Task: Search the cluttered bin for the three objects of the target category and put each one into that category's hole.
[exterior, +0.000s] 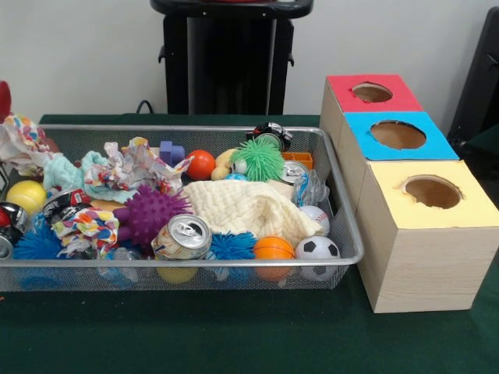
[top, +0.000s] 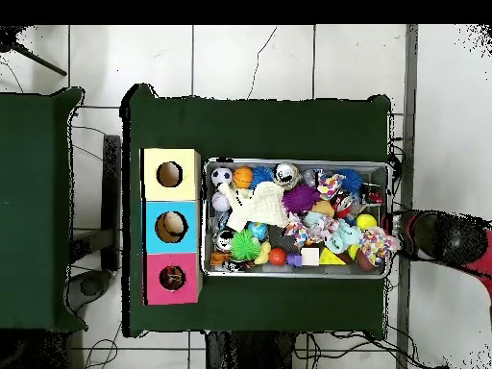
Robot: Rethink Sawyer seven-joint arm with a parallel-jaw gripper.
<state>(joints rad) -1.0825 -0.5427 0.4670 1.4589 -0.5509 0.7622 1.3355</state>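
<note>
Bin (exterior: 343,204) brims with clutter (cloth, balls, cans); three boxes (exterior: 427,234) stand at its 3 o'clock. Gripper state: cannot tell, its fingers can't be made out in either view.

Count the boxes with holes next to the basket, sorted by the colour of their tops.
Red-topped box: 1
Blue-topped box: 1
Yellow-topped box: 1
Total: 3

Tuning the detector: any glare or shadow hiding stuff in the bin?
Front view: glare on the soda can lid, and the bin has a mesh front wall that veils what lies lowest. Overhead view: even light, no hard shadows inside the bin.
</note>
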